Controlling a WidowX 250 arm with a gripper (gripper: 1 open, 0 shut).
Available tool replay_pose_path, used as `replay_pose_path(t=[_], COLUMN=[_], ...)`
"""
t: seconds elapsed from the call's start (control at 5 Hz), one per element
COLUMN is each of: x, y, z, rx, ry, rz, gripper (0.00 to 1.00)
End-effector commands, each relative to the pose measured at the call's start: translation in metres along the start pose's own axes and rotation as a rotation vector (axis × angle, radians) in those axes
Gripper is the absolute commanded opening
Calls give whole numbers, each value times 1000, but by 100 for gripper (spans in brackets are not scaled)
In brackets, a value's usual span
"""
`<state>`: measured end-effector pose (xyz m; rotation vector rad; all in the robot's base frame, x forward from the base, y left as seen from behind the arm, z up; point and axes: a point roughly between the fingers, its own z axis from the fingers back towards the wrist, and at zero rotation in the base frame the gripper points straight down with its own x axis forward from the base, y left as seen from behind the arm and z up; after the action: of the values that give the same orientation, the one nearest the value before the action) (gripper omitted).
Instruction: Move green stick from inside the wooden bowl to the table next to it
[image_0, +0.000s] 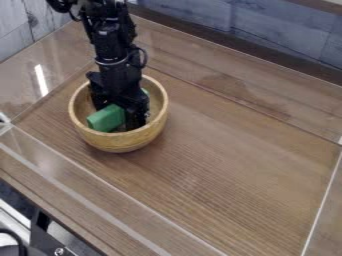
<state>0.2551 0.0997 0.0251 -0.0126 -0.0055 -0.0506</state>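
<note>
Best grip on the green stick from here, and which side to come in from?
I'd pinch the green stick across its narrow width near the middle, coming down from above: it's elongated and sits inside the wooden bowl, whose raised wall rings it, so a low side approach would likely hit the rim. The gripper partly covers it, so its far end can't be judged.
</note>
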Motion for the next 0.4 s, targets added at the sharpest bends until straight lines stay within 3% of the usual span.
replay_pose_path(t=[0.0, 0.2], x=[0, -5], y=[-4, -3], z=[11, 15], rx=[-4, -22], ry=[-29, -33], rz=[-51, 32], gripper=[0, 0])
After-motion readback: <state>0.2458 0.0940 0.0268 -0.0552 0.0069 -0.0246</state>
